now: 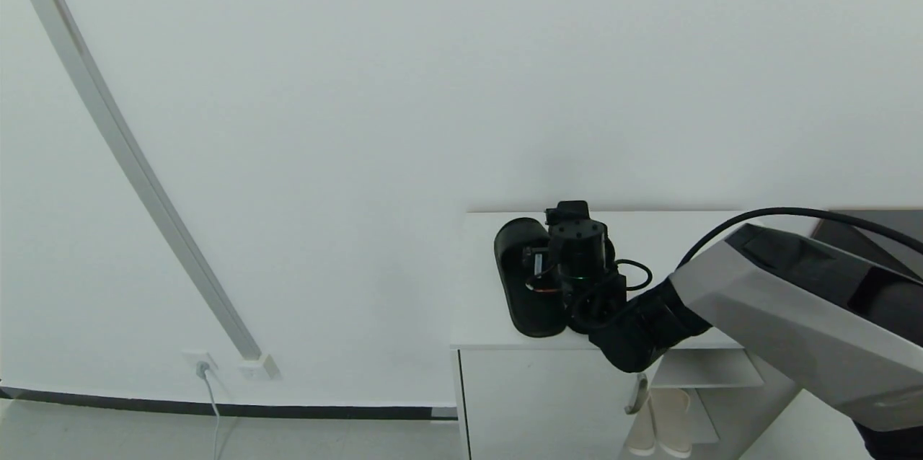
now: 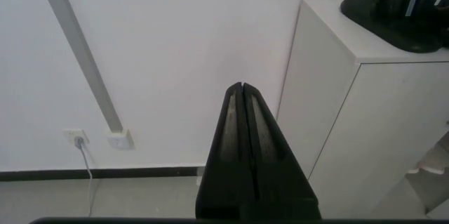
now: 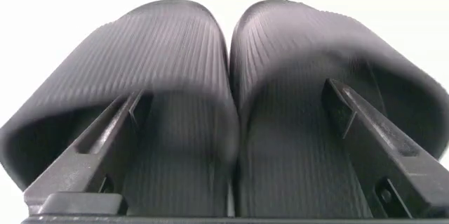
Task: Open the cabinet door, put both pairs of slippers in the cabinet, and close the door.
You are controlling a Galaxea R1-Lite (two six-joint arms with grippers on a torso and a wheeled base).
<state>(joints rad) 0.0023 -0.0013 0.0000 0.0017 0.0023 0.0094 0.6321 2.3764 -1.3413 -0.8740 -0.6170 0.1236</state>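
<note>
black and pressed flat against each other, the fingers of the left pincer [image 2: 242, 89] hold nothing; it hangs in the air out to the left of the cabinet [image 1: 533, 395] and short of it, above the floor. past it on that side stands the cabinet's white side panel.

the right arm comes in from the right over the cabinet's front edge. its right pincer [image 3: 233, 92] sits at the black slippers [image 1: 530, 287] with its 2 fingers [image 3: 91, 157] spread apart, 1 lying in the mouth of each slipper, so the 2 inner walls of the pair stand between them. the fingers are not squeezed onto anything.

the black slippers lie side by side and touching on the cabinet top, near its left end, toes pointing towards the wall [image 1: 433, 71]. their ribbed straps arch over the pincer's fingers.

below the top, the left front panel is shut. the compartment to its right is open to view, and the white slippers [image 1: 667, 420] rest inside it, under a white shelf [image 1: 710, 370], the pair close together.

behind it all is the plain white wall. a grey strip [image 1: 130, 157] runs slantwise down it to a socket [image 1: 198, 363] low on the left, with a cable hanging from it.
</note>
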